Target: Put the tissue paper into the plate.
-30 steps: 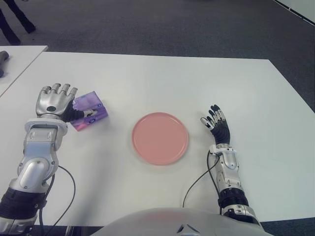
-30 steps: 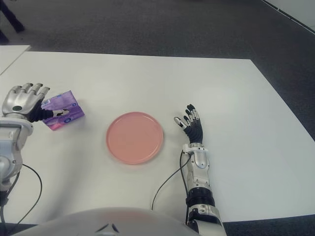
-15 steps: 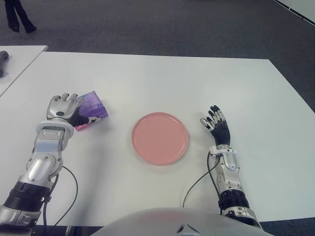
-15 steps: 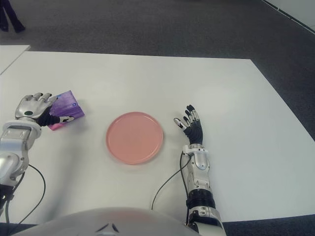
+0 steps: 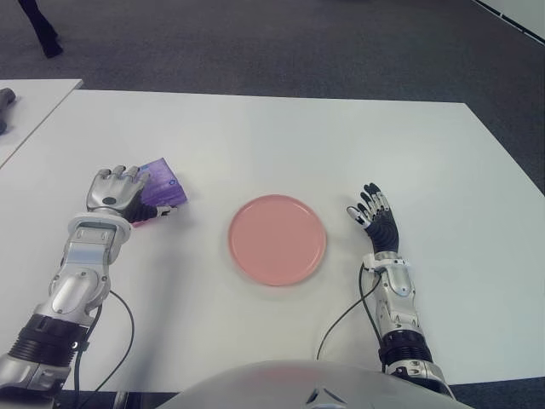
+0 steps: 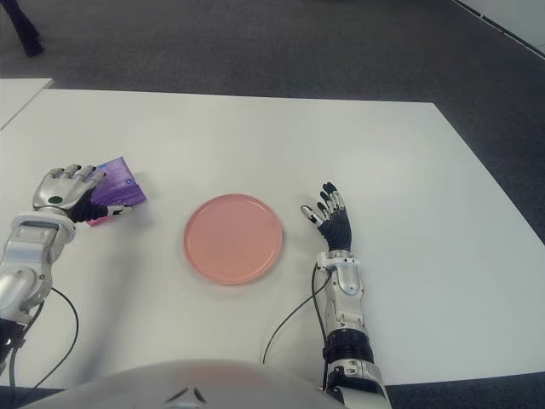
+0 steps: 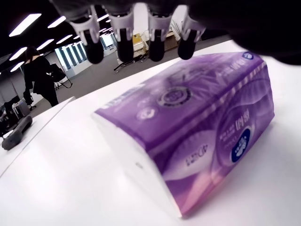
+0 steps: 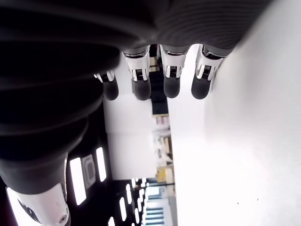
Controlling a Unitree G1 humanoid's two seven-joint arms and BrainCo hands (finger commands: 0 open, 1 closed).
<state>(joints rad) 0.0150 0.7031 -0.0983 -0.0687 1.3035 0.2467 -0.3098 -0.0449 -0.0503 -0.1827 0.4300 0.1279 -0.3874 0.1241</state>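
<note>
- The left hand (image 5: 117, 189) had come down low over the tissue pack (image 5: 162, 186) near the left edge of the tabletop (image 5: 272, 136). A moment before, it was higher and more to the left of the pack.
- In the left wrist view, 4 fingertips (image 7: 123, 45) hung just above the top of the purple pack. They were spread apart and were not pressing on it.
- So the left hand was not holding the pack. The pack lay flat on the white tabletop, partly under the hand.
- The pack had stayed in place as the hand moved in. There was no bump and no lift.
- The pink plate (image 5: 277, 239) sat in the middle of the tabletop, well apart from the pack, on its right side. Nothing was in the plate.
- The right hand (image 5: 373, 217) showed just to the right of the plate, with its fingers spread and nothing in them. It had not moved.
- I think the task was only at its start: the hand was in place to grab, but the grab was not done. The fingers needed to close around the pack first, and only then could it be carried to the plate.
</note>
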